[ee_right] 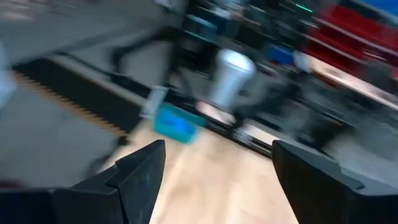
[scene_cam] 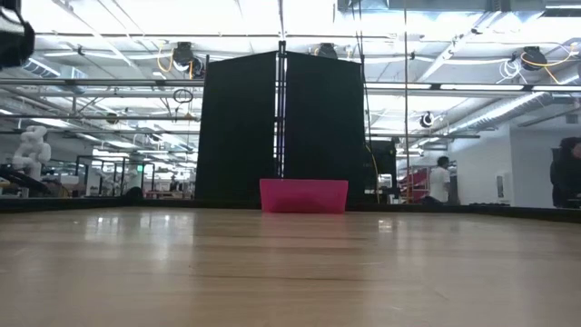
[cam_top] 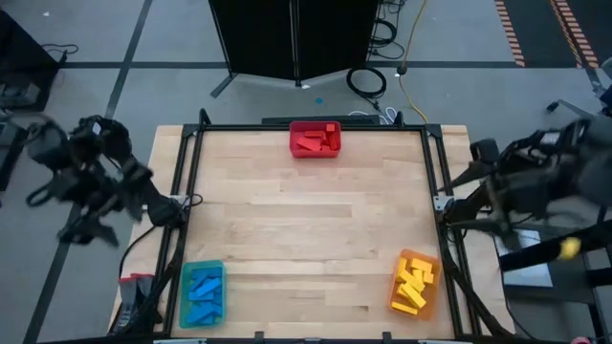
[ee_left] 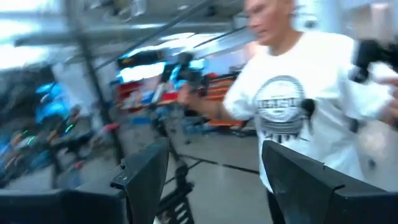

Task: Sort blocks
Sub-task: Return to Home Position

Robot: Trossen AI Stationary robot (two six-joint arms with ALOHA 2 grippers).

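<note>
The pale wood-grain table [cam_top: 306,229] sits in a black rail frame. Off its sides, the left gripper [ee_left: 208,165] and right gripper [ee_right: 217,158] spread flat, angular fingers, both empty. Plastic tubs hold the flat bricks: red blocks [cam_top: 317,141] in the far red bin [cam_top: 292,139], blue blocks [cam_top: 203,291] in the blue bin [cam_top: 184,296], and yellow blocks [cam_top: 411,285] in the orange bin [cam_top: 433,294].

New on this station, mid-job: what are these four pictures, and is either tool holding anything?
Two robot arms stand at a table; the overhead picture shows both beyond its sides. On it: red blocks in a red bin, blue blocks in a bluish bin, yellow blocks in an orange bin. Of these, the table-level picture shows only the red bin. The other two are wrist cameras: the left tool is open and empty, facing a person in a white shirt; the right tool is open and empty.
</note>
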